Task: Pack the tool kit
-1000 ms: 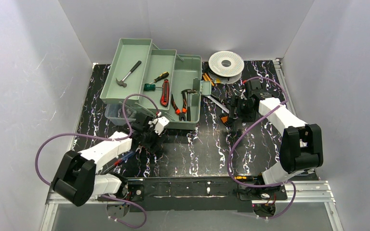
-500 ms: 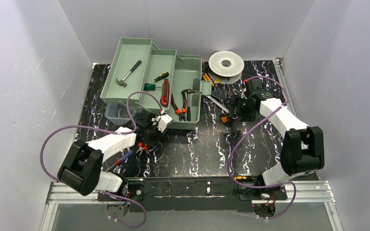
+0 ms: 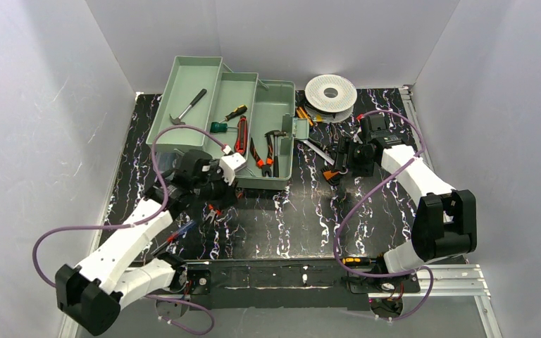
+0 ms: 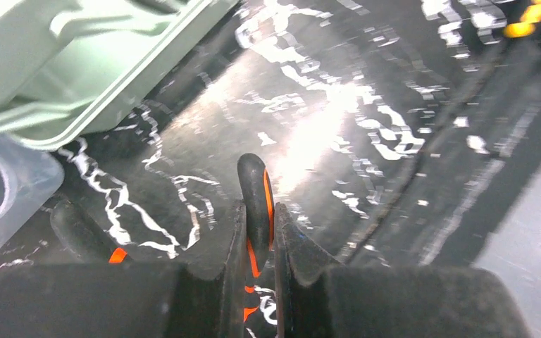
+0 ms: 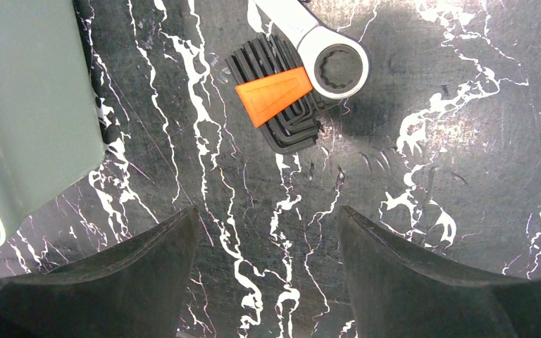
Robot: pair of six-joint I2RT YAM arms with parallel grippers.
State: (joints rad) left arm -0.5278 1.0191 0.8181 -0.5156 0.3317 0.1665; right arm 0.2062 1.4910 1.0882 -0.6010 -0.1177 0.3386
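Orange-striped black handle (image 4: 252,172) pinched tight in left gripper (image 4: 258,211) near open toolbox (image 3: 282,105), right gripper (image 5: 268,232) spread over hex keys (image 5: 276,113); pick-up step, next probably lifting into a tray (image 3: 243,88).

The right gripper (image 5: 268,232) hangs over the black, white-veined table (image 5: 430,176), its two dark fingers spread wide with nothing between them. Beyond the fingers lies a fanned set of black hex keys (image 5: 282,123) in an orange holder (image 5: 273,94). The ring end of a silver wrench (image 5: 332,65) touches that set. The green toolbox (image 5: 28,105) fills the left side.
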